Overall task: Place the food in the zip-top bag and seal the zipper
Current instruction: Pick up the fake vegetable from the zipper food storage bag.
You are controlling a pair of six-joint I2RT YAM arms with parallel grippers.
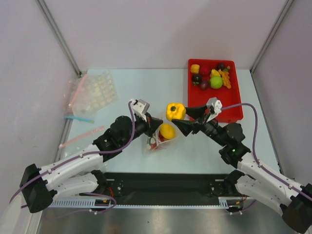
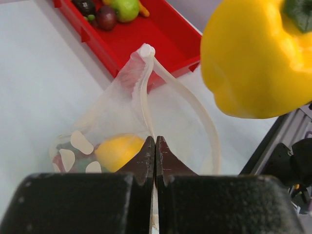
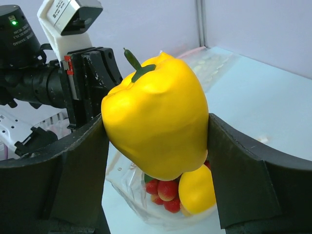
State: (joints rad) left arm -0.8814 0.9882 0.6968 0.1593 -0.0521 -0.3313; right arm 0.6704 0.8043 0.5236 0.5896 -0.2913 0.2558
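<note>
Left gripper (image 2: 155, 142): jaws shut, pinching the rim of the bag (image 2: 114, 109). Zipper (image 2: 192, 105) gapes open. The bag stands on the table between the arms and holds a yellow piece (image 2: 119, 151) and red pieces (image 3: 163, 190). Right gripper (image 1: 181, 116) clamps a pepper (image 3: 156, 117) just above the bag mouth. More food (image 1: 216, 81) lies in the tray (image 1: 234, 115).

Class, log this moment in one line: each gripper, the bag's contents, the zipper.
left gripper shut on bag rim | right gripper holds pepper by bag mouth | in bag: yellow fruit, red pieces | zipper open
</note>
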